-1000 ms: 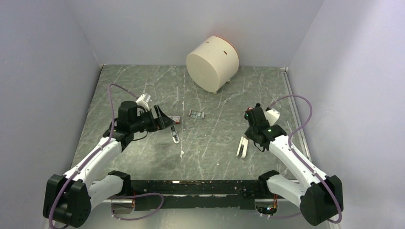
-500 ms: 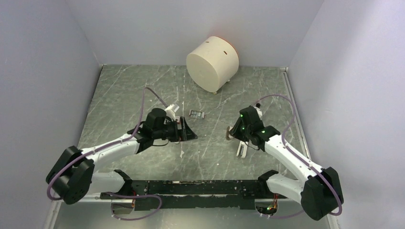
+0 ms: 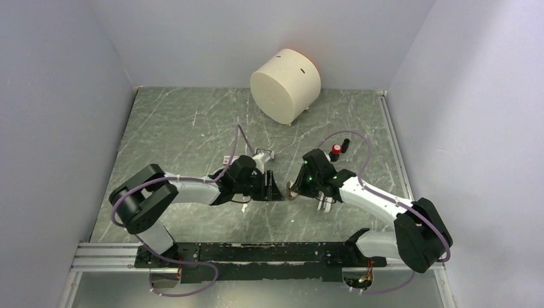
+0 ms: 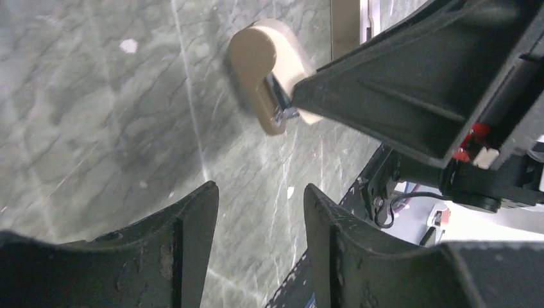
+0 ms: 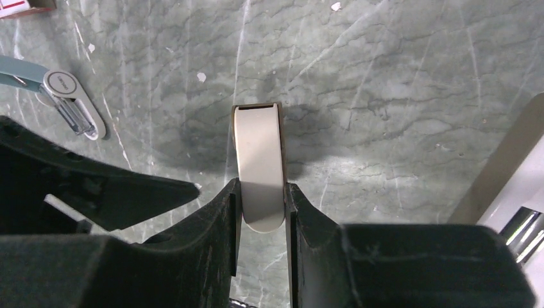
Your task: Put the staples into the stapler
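Observation:
My right gripper (image 3: pixel 294 188) is shut on the rounded end of the beige stapler (image 5: pixel 260 160) and holds it over the table centre, its jaws pressed on both sides. A beige, white and chrome part (image 5: pixel 513 192) shows at the right edge of that view; I cannot tell whether it belongs to the stapler. My left gripper (image 3: pixel 274 190) is open and empty, just left of the right one. In the left wrist view the stapler's end (image 4: pixel 256 70) sticks out from the right gripper's black fingers (image 4: pixel 417 83), a little beyond my left gripper (image 4: pixel 260 199). I cannot make out the staples; the left wrist covers the table there.
A cream cylinder (image 3: pixel 285 83) with an orange rim lies at the back centre. A small white and grey-blue stapler-like tool (image 5: pixel 70 112) lies on the table under the left arm. The red-and-white box (image 5: pixel 19 5) is beyond it. A white piece (image 3: pixel 323 204) lies by the right gripper.
Both arms have swung in to the table centre. The left gripper has moved right from the box. The right gripper has moved left, now shut on the beige stapler.

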Controlling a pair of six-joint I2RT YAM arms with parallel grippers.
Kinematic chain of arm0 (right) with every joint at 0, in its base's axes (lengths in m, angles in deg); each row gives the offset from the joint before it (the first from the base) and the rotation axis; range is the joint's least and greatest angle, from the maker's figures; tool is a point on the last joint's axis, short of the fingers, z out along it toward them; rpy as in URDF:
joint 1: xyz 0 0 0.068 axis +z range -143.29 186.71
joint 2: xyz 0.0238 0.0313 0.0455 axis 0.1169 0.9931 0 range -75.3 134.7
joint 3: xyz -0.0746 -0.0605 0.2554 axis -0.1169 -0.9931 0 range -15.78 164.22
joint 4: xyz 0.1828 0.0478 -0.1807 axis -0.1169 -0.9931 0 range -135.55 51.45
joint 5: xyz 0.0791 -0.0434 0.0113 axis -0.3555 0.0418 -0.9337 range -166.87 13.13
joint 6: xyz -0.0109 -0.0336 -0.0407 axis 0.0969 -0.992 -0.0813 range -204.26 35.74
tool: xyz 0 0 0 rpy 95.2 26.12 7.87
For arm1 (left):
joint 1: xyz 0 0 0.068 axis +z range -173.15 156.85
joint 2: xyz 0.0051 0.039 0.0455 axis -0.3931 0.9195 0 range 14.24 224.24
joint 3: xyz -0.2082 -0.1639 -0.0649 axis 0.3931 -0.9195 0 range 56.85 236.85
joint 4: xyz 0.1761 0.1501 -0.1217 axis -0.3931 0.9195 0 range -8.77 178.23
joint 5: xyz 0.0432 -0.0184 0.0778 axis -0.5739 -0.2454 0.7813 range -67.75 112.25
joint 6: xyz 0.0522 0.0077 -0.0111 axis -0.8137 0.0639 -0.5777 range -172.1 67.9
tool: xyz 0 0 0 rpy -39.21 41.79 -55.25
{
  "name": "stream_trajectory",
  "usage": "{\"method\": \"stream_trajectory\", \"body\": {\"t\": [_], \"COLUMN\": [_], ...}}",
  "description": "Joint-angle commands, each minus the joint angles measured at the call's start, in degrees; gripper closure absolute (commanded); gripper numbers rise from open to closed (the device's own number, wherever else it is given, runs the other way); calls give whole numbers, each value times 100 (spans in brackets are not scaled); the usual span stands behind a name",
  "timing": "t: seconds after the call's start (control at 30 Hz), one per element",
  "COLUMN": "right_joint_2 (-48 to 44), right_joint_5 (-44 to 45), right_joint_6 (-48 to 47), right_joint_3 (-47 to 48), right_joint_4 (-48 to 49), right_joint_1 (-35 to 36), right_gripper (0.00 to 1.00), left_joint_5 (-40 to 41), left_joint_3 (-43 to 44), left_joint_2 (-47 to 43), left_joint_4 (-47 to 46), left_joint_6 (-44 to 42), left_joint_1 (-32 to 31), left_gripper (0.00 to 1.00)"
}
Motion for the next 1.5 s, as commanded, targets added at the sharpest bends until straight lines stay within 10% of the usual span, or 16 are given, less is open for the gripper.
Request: {"method": "stream_trajectory", "body": {"t": [0.0, 0.23, 0.7, 1.1, 1.47], "right_joint_2": [33, 94, 54, 73, 293], "right_joint_5": [-120, -203, -406, -410, -566], "right_joint_6": [128, 98, 121, 79, -598], "right_joint_3": [19, 56, -92, 171, 991], "right_joint_4": [262, 170, 292, -180, -1050], "right_joint_1": [44, 42, 49, 39, -380], "right_gripper": [79, 82, 82, 82, 82], "left_joint_5": [252, 292, 262, 293, 505], "left_joint_3": [343, 341, 219, 71, 74], "left_joint_2": [416, 883, 1219, 1411, 1424], "left_joint_4": [-735, -1138, -1687, -1800, -1341], "left_joint_6": [51, 86, 275, 111, -406], "left_joint_1": [-207, -271, -269, -281, -399], "left_gripper": [45, 66, 61, 94, 95]}}
